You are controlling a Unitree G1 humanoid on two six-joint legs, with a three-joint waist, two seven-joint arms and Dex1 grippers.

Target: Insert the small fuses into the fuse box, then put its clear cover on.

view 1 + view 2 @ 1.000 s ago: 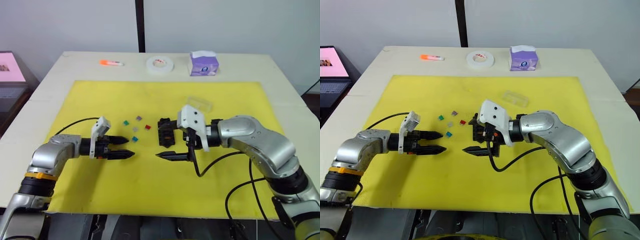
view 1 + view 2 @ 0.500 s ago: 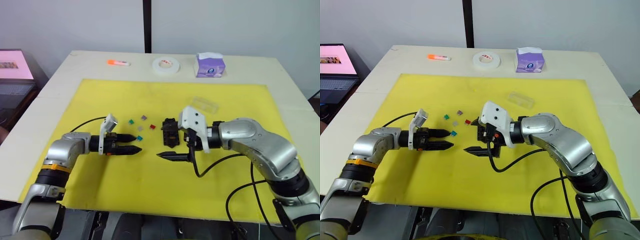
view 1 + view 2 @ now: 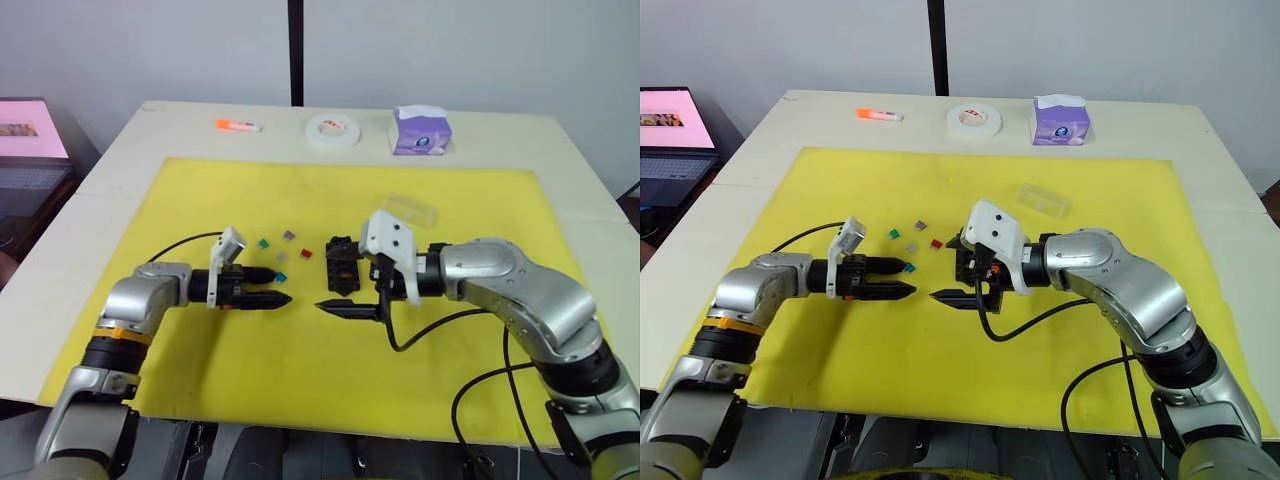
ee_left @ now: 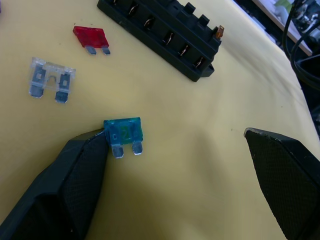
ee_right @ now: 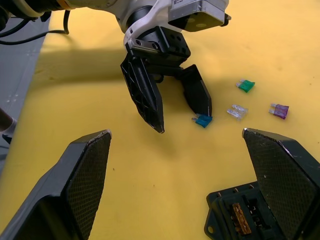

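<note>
The black fuse box (image 3: 340, 263) lies mid-mat with an orange fuse (image 5: 239, 211) in one slot. Left of it lie loose small fuses: green (image 3: 263, 242), purple (image 3: 289, 235), red (image 3: 306, 254), grey (image 3: 281, 257) and teal (image 4: 123, 132). My left gripper (image 3: 280, 286) is open and low over the mat, one fingertip (image 4: 97, 137) at the teal fuse's edge. My right gripper (image 3: 325, 290) is open, facing the left one, with the fuse box beside its far finger. The clear cover (image 3: 412, 208) rests on the mat behind the right arm.
A yellow mat (image 3: 300, 370) covers the table. Along the far edge stand a white tape roll (image 3: 331, 128), a purple tissue box (image 3: 421, 130) and an orange marker (image 3: 237, 126). A laptop (image 3: 670, 120) sits off the table's left. Black cables trail from both wrists.
My left gripper has moved right, up to the teal fuse, and still stands open. The right gripper and fuse box have stayed put. The camera view shifted early on.
</note>
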